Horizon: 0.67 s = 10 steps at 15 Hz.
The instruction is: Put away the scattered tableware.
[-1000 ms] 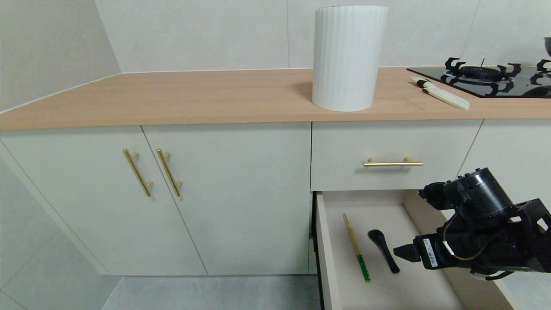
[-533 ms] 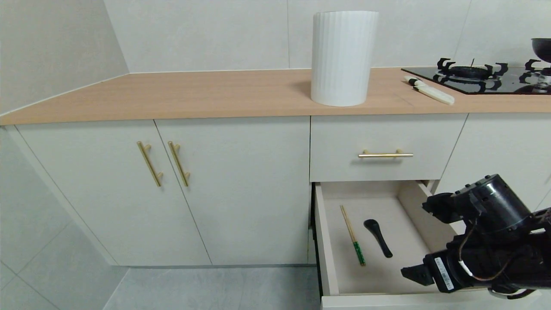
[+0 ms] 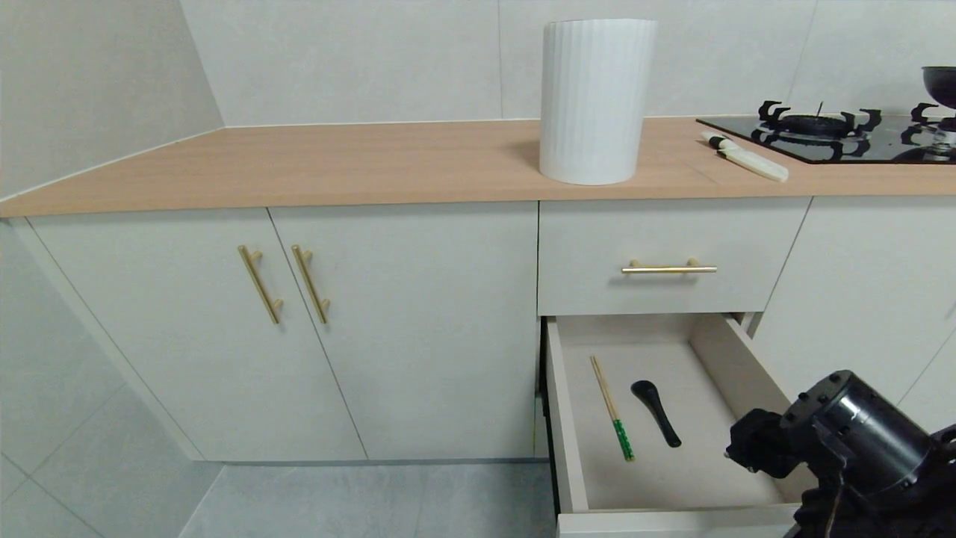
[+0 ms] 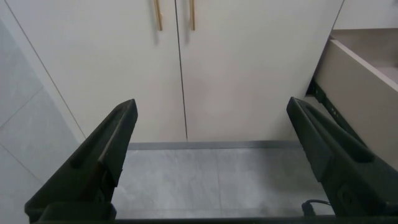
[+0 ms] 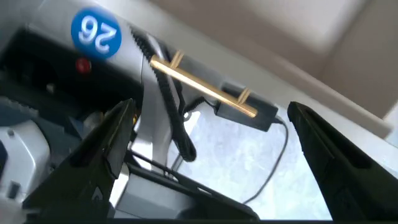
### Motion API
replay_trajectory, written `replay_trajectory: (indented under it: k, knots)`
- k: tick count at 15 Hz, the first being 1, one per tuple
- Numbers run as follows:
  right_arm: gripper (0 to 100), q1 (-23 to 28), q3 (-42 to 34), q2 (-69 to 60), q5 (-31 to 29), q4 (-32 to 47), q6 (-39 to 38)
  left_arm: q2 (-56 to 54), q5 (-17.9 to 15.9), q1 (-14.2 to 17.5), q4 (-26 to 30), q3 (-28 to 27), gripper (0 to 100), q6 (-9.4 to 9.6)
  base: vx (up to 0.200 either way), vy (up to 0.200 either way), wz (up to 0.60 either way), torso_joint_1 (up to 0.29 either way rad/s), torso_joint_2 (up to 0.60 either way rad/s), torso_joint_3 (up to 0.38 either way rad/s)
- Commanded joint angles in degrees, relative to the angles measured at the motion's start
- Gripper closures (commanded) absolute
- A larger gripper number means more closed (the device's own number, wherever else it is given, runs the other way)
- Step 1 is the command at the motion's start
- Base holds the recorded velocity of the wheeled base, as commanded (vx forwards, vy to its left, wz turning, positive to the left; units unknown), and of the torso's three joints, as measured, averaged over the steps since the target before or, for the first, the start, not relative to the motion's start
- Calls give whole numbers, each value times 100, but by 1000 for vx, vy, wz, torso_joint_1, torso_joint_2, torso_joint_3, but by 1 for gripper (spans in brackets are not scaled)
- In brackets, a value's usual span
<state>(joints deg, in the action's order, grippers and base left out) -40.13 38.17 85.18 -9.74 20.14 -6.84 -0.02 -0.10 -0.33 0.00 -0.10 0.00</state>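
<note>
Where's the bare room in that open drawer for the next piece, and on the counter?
In the drawer, the floor is bare between the spoon and the right wall, and along the front panel. The chopsticks and spoon crowd the left-middle. The counter is bare left of the white canister; it is tighter between canister and knife.

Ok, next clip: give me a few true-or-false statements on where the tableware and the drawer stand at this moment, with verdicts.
1. The lower drawer is open. True.
2. The chopsticks lie on the counter. False: they lie in the lower drawer, beside the black spoon.
3. The knife lies on the counter near the stove. True.
4. The right gripper holds the black spoon. False: it is open and empty.
</note>
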Motion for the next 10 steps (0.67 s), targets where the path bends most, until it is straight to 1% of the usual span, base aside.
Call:
replay_trajectory:
  k: [1,4,6,10]
  knots:
    - [0,-144,-117,105,-2,8,7,2,1,-2,0,1,0,0,0,0,0,0,0,0]
    - [0,-144,-196,175,-2,201,297,2,1,-2,0,1,0,0,0,0,0,0,0,0]
    - [0,-144,-240,359,-10,219,332,2,1,-2,0,1,0,0,0,0,0,0,0,0]
    - [0,-118,-222,658,-397,175,280,2,1,-2,0,1,0,0,0,0,0,0,0,0]
